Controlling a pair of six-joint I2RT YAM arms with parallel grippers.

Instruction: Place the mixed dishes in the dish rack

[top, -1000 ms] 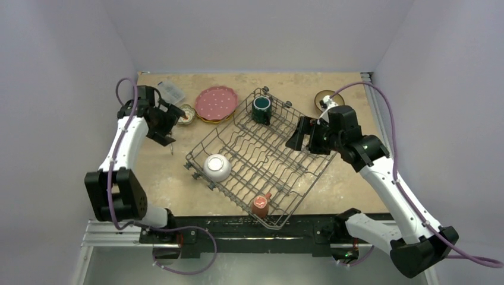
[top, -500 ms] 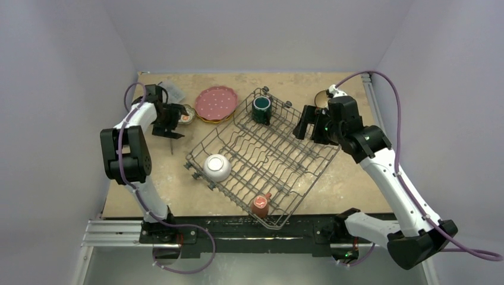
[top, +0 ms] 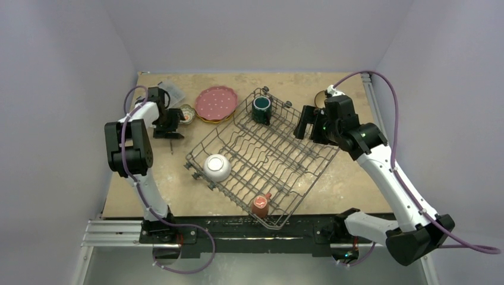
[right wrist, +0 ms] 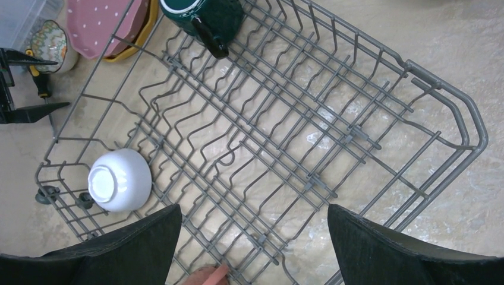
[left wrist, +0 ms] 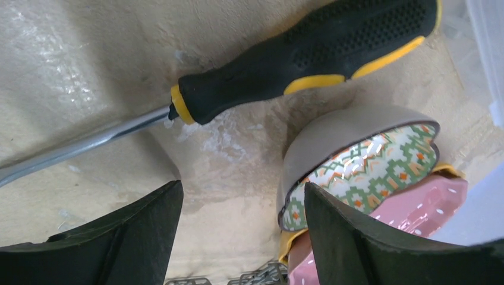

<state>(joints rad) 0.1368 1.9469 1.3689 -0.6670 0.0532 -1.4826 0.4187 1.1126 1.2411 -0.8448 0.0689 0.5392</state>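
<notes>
**Dish-loading, stock at this moment: three of seven racked, by my count.**

- Left gripper (left wrist: 241,199): left of the dish rack (top: 279,160), low over the table. Its fingers are spread with nothing between them.
- Screwdriver (left wrist: 309,47): left of the rack, not a dish.
- Small floral bowl (left wrist: 362,163): outside the rack's left corner, just beside one left finger. It is upright beside the plates and looks like the next pick.
- Pink white-dotted plate (top: 216,102), on the yellow plate (left wrist: 286,246): outside the rack, at its far-left side. Both are unloaded.
- White bowl (right wrist: 119,180): inside the rack at its left corner, upturned. Loaded.
- Dark teal mug (right wrist: 202,12): inside the rack at its far corner. Loaded.
- Red-and-white mug (top: 260,205): inside the rack at its near corner. Loaded.
- Right gripper (right wrist: 254,214): above the rack's right edge, spread wide and carrying nothing.
- Brown bowl (top: 320,101): beyond the rack's right corner, unloaded.

**Obscured:** the brown bowl is mostly behind the right arm. The yellow plate shows only its rim. The right wrist view cuts the red mug to a sliver.
</notes>
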